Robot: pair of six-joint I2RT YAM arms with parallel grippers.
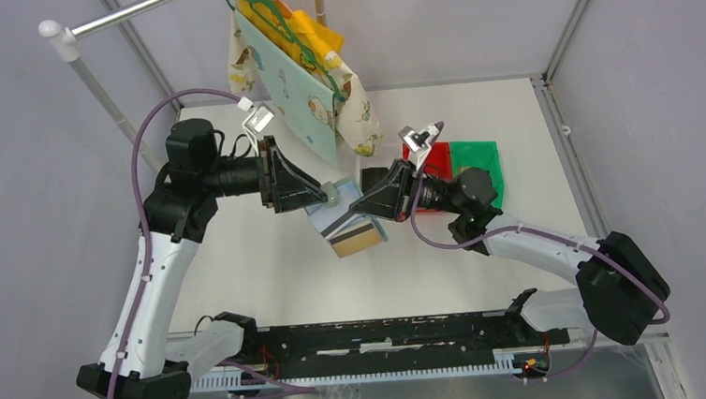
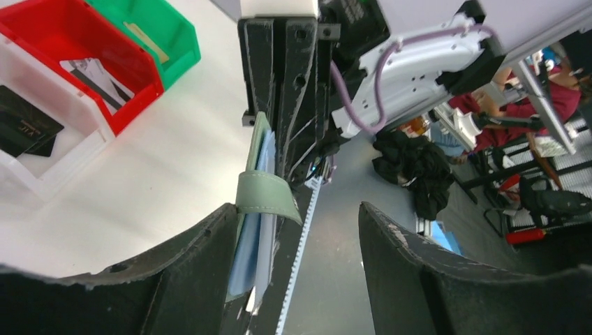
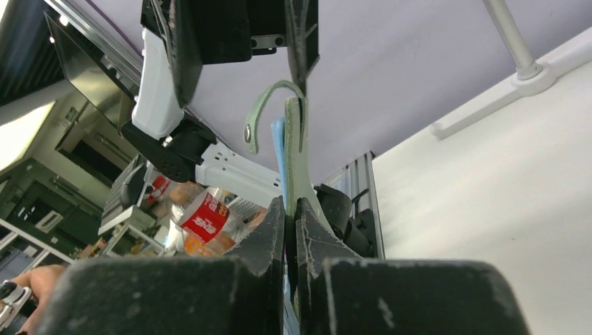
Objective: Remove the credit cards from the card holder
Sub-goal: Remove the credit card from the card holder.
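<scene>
- Top view: card holder (image 1: 322,217) is up off the table (image 1: 269,262), mid-workspace, hanging between the two pincers.
- Left gripper (image 1: 326,199) comes in from the left and sits at the holder's upper left edge. Right gripper (image 1: 368,204) comes in from the right and sits on its right edge.
- Two credit cards stick out of the holder on the near side: pale grey-white card (image 1: 339,222), then tan-gold card (image 1: 362,241) with a dark stripe, lowest.
- Red bin (image 1: 429,161) and green bin (image 1: 476,158) are just behind the right gripper.
- Left wrist view: left gripper (image 2: 300,269) has its jaws wide apart and is gripping nothing.
- Holder (image 2: 257,150) is edge-on, lying against the inner face of one finger (image 2: 181,279) and well apart from the other. The snap tab (image 2: 264,197) wraps over its edge.
- Right gripper (image 2: 286,105) is clamped on the holder's far end. Red bin (image 2: 84,49), green bin (image 2: 164,31) and white bin (image 2: 42,167) are on the table to the left.
- Right wrist view: right gripper (image 3: 290,230) is pinched tight on the holder (image 3: 299,160), which stands upright, edge-on, out of the fingertips.
- Snap tab (image 3: 269,105) loops off the top. Left gripper (image 3: 244,84) is above with its jaws apart, one finger (image 3: 300,42) right at the holder's top edge.
</scene>
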